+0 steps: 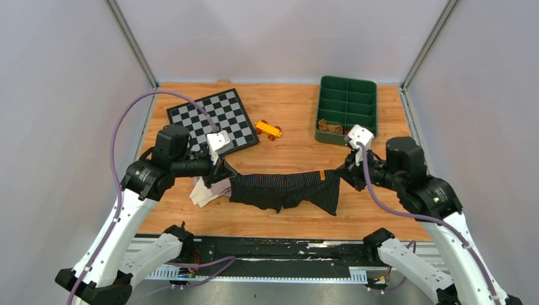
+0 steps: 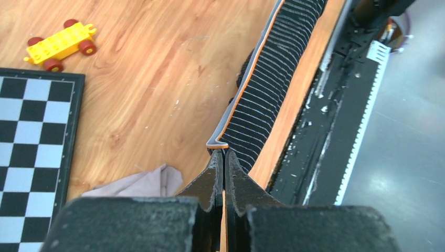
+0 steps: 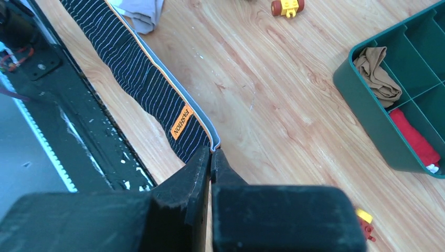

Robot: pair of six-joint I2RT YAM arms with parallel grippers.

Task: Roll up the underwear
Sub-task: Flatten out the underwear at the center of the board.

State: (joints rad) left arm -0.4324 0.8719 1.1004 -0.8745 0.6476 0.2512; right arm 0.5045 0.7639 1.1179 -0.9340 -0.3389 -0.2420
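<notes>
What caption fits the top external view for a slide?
The left gripper and right gripper pinch opposite waistband ends of the black striped underwear, stretched between them.

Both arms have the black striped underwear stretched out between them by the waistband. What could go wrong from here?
1. The left gripper and right gripper pinch only the waistband's corner tips on the black underwear; more pull could slip one free.
2. Its left end hangs by the pale garment, so lowering might cover or drag it.
3. It hangs close to the near edge of the table and could drape over it.
</notes>
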